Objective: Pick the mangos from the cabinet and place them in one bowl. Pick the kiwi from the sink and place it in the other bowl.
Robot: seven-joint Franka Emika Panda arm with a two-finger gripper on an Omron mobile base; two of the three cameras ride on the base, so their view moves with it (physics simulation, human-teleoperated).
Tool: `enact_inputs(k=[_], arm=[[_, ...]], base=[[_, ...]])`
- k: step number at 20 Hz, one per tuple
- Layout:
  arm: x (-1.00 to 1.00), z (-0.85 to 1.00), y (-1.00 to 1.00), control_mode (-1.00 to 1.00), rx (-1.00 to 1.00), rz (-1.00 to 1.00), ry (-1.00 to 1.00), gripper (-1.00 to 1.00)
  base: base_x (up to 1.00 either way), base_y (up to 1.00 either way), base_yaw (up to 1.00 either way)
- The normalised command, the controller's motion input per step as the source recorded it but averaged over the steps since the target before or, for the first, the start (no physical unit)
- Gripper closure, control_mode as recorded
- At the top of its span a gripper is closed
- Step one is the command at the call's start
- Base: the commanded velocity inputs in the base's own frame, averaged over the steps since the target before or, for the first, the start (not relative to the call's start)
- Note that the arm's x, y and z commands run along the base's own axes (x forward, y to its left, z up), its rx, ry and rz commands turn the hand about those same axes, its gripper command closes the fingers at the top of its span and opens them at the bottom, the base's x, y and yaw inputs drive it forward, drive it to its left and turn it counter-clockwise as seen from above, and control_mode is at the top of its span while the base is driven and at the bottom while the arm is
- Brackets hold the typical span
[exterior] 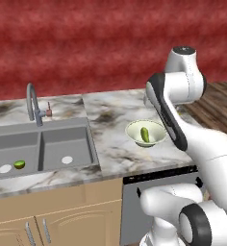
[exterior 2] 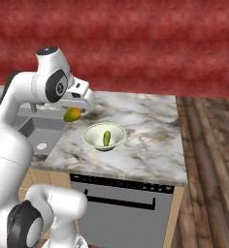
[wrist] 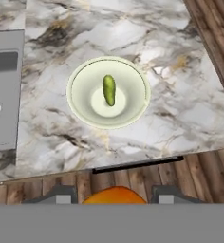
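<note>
One green mango [wrist: 108, 89] already lay lengthwise in the cream bowl [exterior 2: 117, 131] on the marble counter [exterior 2: 150, 140], while the gripper [exterior 2: 73, 114], clamped on the yellow-orange mango [exterior 2: 72, 114], hung above and in front of that bowl.

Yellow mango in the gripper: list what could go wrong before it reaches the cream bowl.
1. The gripper holds the yellow mango beside the cream bowl, not over it; released now, it would likely hit the counter.
2. The green mango already lies in the bowl's middle; a drop onto it might bounce out.
</note>
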Motion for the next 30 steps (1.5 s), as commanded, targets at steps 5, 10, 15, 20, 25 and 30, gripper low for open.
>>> enact_inputs(k=[5,10,15,20,25,30], arm=[[1.00,-0.11,-0.30,-1.00,0.03,0.02,0.04,1.00],[0.95,-0.20,-0.21,-1.00,0.02,0.01,0.15,1.00],[0.37,-0.25,-0.04,-1.00,0.00,0.00,0.24,1.00],[0.32,-0.49,0.00,-1.00,0.00,0.02,0.05,1.00],[0.14,-0.59,0.00,-1.00,0.00,0.03,-0.09,1.00],[-0.17,-0.50,0.00,-1.00,0.00,0.00,-0.26,1.00]], base=[[0.00,0.00,0.00],[0.00,0.00,0.00],[0.00,0.00,0.00],[0.00,0.00,0.00],[0.00,0.00,0.00],[0.00,0.00,0.00]])
